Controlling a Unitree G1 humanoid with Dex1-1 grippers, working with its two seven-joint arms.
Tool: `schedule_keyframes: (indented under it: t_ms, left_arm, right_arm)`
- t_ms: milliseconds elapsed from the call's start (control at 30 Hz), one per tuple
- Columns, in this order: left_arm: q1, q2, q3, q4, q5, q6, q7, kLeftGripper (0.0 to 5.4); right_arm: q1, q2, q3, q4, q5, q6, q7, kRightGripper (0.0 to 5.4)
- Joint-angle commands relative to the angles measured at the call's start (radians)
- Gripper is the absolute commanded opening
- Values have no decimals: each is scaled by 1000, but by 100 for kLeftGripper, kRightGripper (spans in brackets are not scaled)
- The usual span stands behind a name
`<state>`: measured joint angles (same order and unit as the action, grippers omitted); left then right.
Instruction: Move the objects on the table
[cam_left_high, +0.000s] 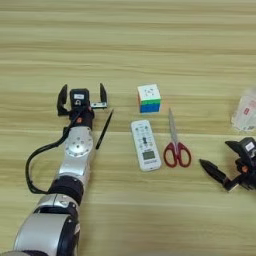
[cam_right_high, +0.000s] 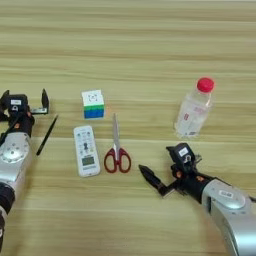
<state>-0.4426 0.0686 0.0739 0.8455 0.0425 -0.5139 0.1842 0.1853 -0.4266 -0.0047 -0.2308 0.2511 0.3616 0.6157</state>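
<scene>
1. Fingers: the left gripper (cam_left_high: 82, 99) stands with its two black fingers (cam_left_high: 62, 98) spread wide and nothing between them. The right gripper (cam_right_high: 161, 167) also holds nothing; one finger reaches toward the scissors and the other sits up by the wrist, so it reads as wide apart.
2. Table (cam_left_high: 130, 40): light-brown wooden planks that bear every item. All places below are given relative to the remote control.
3. Left arm: it reaches up the table left of the remote, and the gripper lies beyond the remote's far end. Judged as idle or waiting, since it touches nothing.
4. Right arm: it comes in on the near right, well right of the remote, with its finger tip near the scissor handles. Judged as lined up for a pick.
5. Clear plastic bottle with red cap (cam_right_high: 194, 111): upright, well to the right of the remote and slightly farther back.
6. Remote control (cam_left_high: 145, 144): white, lying flat, its screen at the near end.
7. Red-handled scissors (cam_left_high: 175, 145): closed, just right of the remote, handles toward the robot.
8. Puzzle cube (cam_left_high: 149, 98): just beyond the remote's far end.
9. Black pen (cam_left_high: 104, 129): slanted, just left of the remote, beside the left wrist.
</scene>
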Motion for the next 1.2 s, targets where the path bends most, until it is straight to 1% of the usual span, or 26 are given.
schedule_keyframes:
  t_ms: [33, 200, 367, 600, 867, 1200]
  left_arm:
    - [-8, 4, 0, -1, 9, 10, -2, 540]
    - [-8, 5, 0, 0, 8, 10, -3, 540]
    - [-8, 5, 1, 0, 6, 10, -5, 540]
    - [-9, 6, 1, 1, 6, 10, -5, 540]
    - [-8, 5, 1, 0, 6, 10, -5, 540]
    - [-6, 6, 1, -3, 6, 10, -6, 540]
  right_arm:
    - [-12, 27, 21, -33, 19, -12, -2, 538]
    - [-30, 61, 73, -43, -2, -44, -8, 538]
    - [-48, 78, 109, -32, -14, -57, -15, 538]
    - [-53, 84, 133, -20, -21, -68, -16, 538]
    - [-68, 91, 185, 26, -62, -105, -19, 538]
    - [-81, 103, 217, 71, -93, -139, -24, 538]
